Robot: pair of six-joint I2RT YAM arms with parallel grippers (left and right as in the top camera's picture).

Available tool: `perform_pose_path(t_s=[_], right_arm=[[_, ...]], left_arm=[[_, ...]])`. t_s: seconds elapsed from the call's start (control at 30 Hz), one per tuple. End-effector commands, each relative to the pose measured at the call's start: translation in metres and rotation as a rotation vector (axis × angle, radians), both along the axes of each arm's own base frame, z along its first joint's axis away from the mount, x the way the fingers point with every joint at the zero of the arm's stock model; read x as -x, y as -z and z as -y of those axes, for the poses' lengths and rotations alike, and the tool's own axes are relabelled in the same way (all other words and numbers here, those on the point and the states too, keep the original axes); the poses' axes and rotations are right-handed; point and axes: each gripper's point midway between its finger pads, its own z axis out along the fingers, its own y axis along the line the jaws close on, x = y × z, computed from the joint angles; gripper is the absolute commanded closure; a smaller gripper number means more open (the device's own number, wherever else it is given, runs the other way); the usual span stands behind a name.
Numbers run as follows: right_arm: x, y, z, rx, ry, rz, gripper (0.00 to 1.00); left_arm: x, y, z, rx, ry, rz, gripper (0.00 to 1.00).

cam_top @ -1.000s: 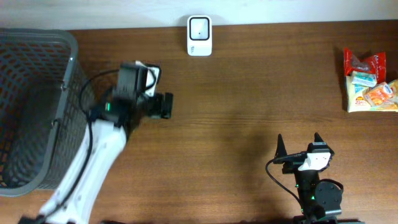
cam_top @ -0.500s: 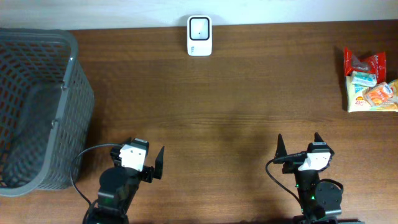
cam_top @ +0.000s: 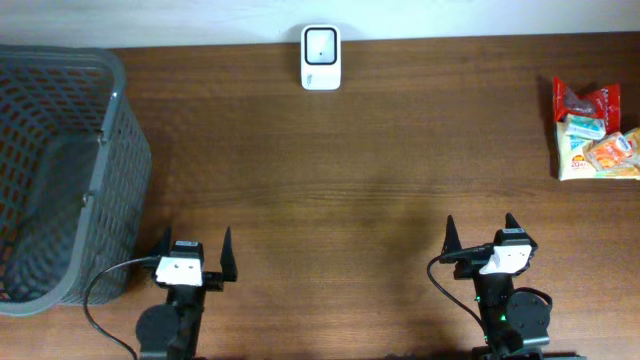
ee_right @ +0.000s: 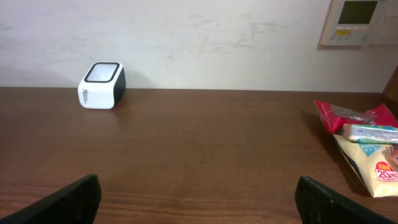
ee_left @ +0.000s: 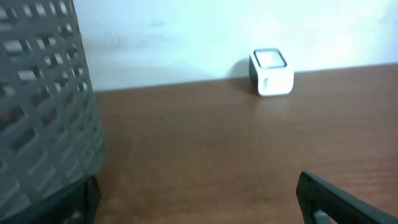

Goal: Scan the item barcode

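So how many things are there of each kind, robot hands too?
Grey basket: 1
White scanner: 1
Pile of snack packets: 1, too jumbled to count singly
Grippers: 2, the left gripper and the right gripper
Total: 5

I count one scanner (cam_top: pixel 321 58) and one basket. The snack packets (cam_top: pixel 595 135) lie in one heap, at least three, overlapping too much to number surely. Two claws: my left claw (cam_top: pixel 196 246), my right claw (cam_top: pixel 480 229).
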Motion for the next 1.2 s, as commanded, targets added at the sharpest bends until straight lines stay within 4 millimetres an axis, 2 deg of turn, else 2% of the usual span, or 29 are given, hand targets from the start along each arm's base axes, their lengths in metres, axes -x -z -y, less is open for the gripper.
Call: perform_pose_path(t_s=[0.0,0.4,1.17], right_arm=[[0.0,0.003,0.001,-0.001,0.005,-0.005,0.02],[0.0,0.003,0.001,-0.001,0.005,-0.005,0.01],[0.0,0.003,0.001,-0.001,0.005,-0.005,0.02]], left_arm=[[0.001,-0.003,0.001,0.048,0.002,0.017,0.01],[0.001,-0.002,-0.031,0.082,-0.146,0.016,0.01],[0.001,-0.003,-0.029,0.057,-0.133,0.019,0.01]])
